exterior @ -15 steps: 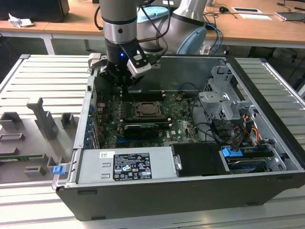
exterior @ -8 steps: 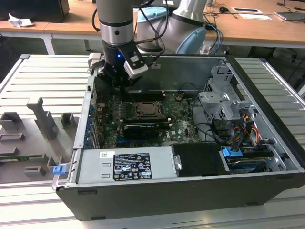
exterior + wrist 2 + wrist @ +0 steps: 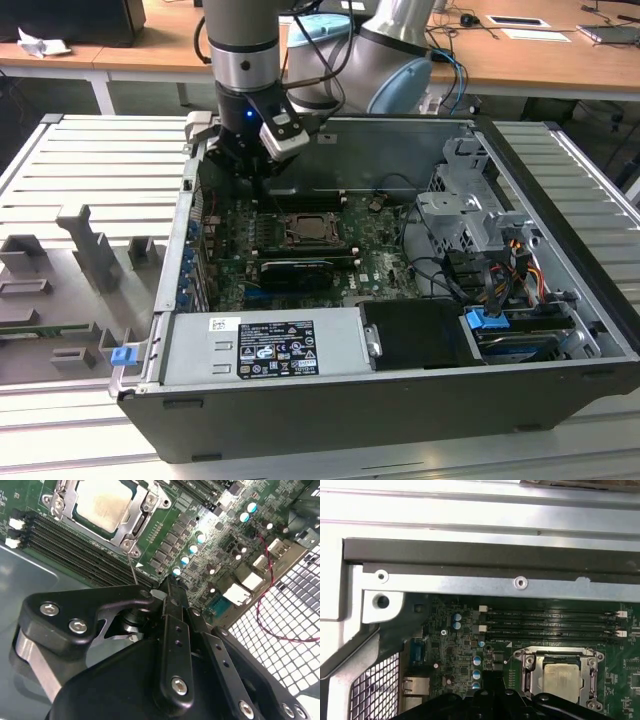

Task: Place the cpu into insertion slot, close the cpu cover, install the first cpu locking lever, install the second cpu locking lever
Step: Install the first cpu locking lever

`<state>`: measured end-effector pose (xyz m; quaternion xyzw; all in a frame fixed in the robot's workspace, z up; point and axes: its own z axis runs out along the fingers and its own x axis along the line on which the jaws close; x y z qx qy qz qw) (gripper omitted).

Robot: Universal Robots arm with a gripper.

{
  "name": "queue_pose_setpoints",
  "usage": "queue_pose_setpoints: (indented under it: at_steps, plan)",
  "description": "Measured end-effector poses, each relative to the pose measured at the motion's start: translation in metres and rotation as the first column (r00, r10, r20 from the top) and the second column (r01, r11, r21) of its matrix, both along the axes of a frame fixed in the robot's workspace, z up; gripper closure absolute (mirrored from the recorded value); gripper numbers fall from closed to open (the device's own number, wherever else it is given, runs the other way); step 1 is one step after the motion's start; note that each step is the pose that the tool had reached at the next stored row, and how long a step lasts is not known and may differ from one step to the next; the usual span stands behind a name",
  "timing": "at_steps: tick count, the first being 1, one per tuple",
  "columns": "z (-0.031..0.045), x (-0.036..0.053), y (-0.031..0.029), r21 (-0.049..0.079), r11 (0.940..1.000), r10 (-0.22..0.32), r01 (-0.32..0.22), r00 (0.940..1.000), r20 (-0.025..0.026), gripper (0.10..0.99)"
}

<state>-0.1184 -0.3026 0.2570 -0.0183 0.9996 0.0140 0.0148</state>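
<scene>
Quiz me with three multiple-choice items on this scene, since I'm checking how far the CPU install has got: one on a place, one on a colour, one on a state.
1. Where is the cpu?
A. In the insertion slot
B. On the grey tray outside the case
C. On top of the power supply

2. What colour is the circuit board around the slot?
A. Red
B. Green
C. Blue

3. How does the cpu cover lie?
A. Swung upright, open
B. Taken off and set aside
C. Flat, framing the cpu

Answers:
1 A: both wrist views show its silver top seated in the socket.
2 B: the board is green on every side of the socket.
3 C: the silver frame lies level around the chip, whose top shows through its window.
</scene>
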Motion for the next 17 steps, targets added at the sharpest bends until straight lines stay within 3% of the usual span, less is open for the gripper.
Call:
queue_pose_setpoints:
  at_steps: [14, 17]
  plan:
    - [-0.0015, -0.0013, 0.0133, 0.000, 1.0000, 0.000, 0.000, 1.0000, 0.0000, 0.980]
    - [-0.0018, 0.0033, 0.0146, 0.000, 1.0000, 0.000, 0.000, 1.0000, 0.0000, 0.980]
